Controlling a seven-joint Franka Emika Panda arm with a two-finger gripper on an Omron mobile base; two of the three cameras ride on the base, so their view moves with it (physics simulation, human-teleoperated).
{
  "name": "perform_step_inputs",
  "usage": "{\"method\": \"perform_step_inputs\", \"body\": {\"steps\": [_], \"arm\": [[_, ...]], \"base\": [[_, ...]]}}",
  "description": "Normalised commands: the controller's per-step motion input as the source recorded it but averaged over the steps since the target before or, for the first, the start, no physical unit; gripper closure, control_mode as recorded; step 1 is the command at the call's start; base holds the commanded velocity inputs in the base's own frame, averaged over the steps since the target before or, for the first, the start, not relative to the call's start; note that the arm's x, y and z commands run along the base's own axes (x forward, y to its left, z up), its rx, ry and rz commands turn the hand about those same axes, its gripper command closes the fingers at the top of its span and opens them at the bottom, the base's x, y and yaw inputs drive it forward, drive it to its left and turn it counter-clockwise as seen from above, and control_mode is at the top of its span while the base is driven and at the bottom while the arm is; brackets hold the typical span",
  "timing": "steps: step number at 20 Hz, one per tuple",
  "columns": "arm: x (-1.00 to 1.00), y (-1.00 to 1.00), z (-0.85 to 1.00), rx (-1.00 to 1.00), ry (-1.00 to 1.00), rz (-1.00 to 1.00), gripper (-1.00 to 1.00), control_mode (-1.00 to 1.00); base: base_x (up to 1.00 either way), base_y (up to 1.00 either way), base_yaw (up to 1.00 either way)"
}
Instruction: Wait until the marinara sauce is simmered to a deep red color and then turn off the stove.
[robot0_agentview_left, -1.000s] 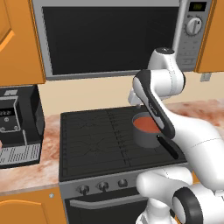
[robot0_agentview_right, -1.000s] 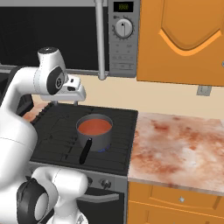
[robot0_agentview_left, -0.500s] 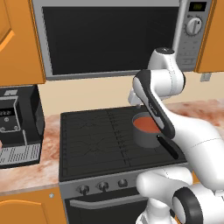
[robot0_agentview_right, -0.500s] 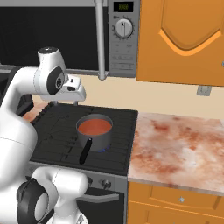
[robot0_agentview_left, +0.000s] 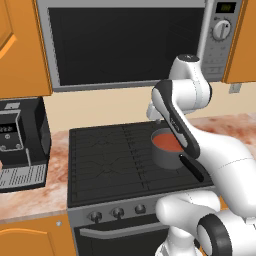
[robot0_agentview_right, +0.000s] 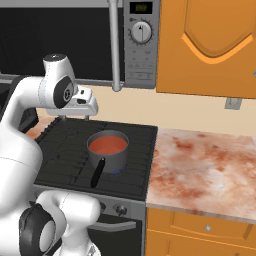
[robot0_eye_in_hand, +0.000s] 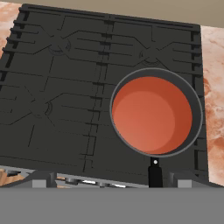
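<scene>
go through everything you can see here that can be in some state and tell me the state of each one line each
marinara sauce: orange-red, flat, filling the pan.
saucepan: upright on a front burner, handle toward the knobs.
stove: a faint blue glow shows under the pan in the right base view.
microwave: door shut.
gripper: open, holding nothing, raised over the cooktop.
coffee machine: standing on the counter left of the stove.

Both base cams are looking down at the stove from the front, left and right, while the hand cam's hovering right above its saucepan.
</scene>
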Motion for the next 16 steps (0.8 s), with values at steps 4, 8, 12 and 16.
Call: {"method": "perform_step_inputs", "body": {"steps": [4, 8, 12, 16], "arm": [[0.00, 0.00, 0.00, 0.00, 0.00, 0.00, -1.00, -1.00], [0.00, 0.00, 0.00, 0.00, 0.00, 0.00, -1.00, -1.00], [0.00, 0.00, 0.00, 0.00, 0.00, 0.00, -1.00, -1.00], [0.00, 0.00, 0.00, 0.00, 0.00, 0.00, -1.00, -1.00]], "base": [[0.00, 0.00, 0.00], [0.00, 0.00, 0.00], [0.00, 0.00, 0.00], [0.00, 0.00, 0.00]]}}
